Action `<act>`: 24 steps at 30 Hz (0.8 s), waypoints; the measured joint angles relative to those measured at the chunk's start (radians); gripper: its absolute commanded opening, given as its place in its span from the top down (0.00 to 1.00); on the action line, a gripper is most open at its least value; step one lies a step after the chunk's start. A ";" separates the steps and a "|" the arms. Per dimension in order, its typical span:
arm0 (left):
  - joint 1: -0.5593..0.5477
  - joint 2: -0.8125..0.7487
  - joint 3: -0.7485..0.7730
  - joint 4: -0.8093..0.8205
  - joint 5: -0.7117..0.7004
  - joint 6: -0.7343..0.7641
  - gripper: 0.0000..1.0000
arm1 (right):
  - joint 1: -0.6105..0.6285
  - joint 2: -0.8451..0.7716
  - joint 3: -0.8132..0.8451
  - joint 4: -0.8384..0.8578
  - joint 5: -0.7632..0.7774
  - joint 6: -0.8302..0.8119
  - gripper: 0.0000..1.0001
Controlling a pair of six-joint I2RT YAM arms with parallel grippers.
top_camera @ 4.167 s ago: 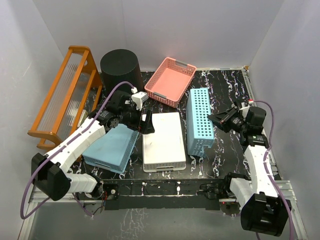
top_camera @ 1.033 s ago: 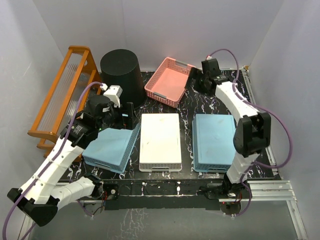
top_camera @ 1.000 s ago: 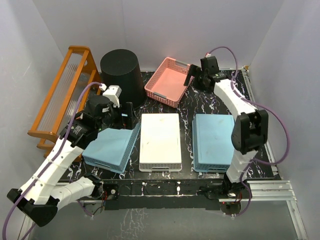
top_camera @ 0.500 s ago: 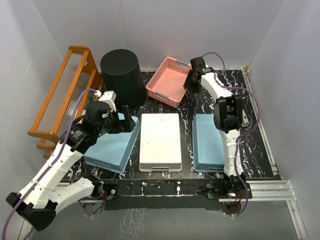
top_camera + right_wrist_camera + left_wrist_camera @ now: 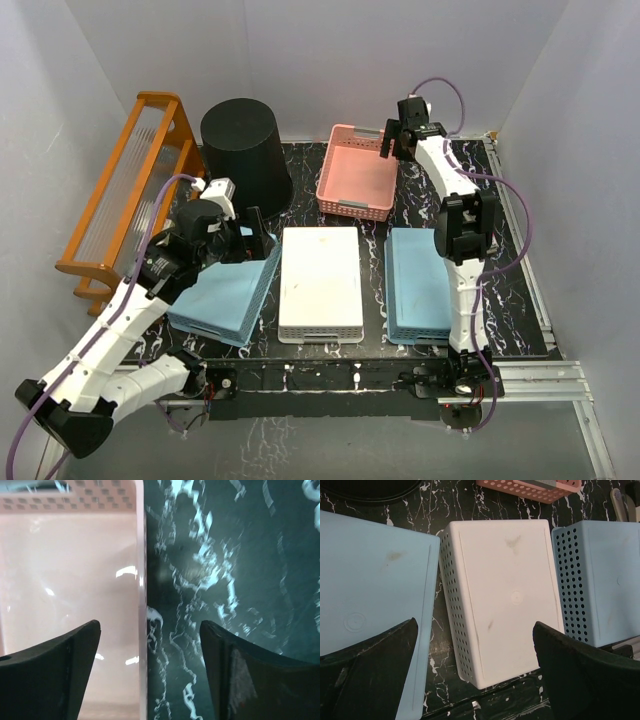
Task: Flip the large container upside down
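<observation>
- At rear-left corner of table (image 5: 505,270), just beside orange rack (image 5: 130,190), we find the large container (image 5: 243,150) standing on its wider end. Narrower end faces up and reads as a flat, closed face.
- Judgement: large container appears mouth-down, i.e. already in the posn the task calls for. We cannot confirm via wrist views; left wrist view shows only a dark sliver at its top edge.
- Neither arm touches it.
- L gripper (image 5: 258,236): jaws at full spread, nothing between them, hovering over the adjoining edges of left blue basket (image 5: 220,292) and white basket (image 5: 320,280).
- R gripper (image 5: 388,143): jaws apart, straddling right wall of pink basket (image 5: 352,207) w/o visible contact. One finger is over basket interior, the other over table.
- Left blue basket, white basket and right blue basket (image 5: 422,280) lie base-up in near row. Pink basket sits open side up.
- Remaining, as we judge: nothing on the large container itself. R arm's posn at pink basket does not concern it.
</observation>
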 measured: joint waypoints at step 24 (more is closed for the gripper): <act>0.001 -0.173 -0.267 0.127 0.032 0.008 0.01 | 0.291 0.046 0.128 0.049 0.005 0.171 0.04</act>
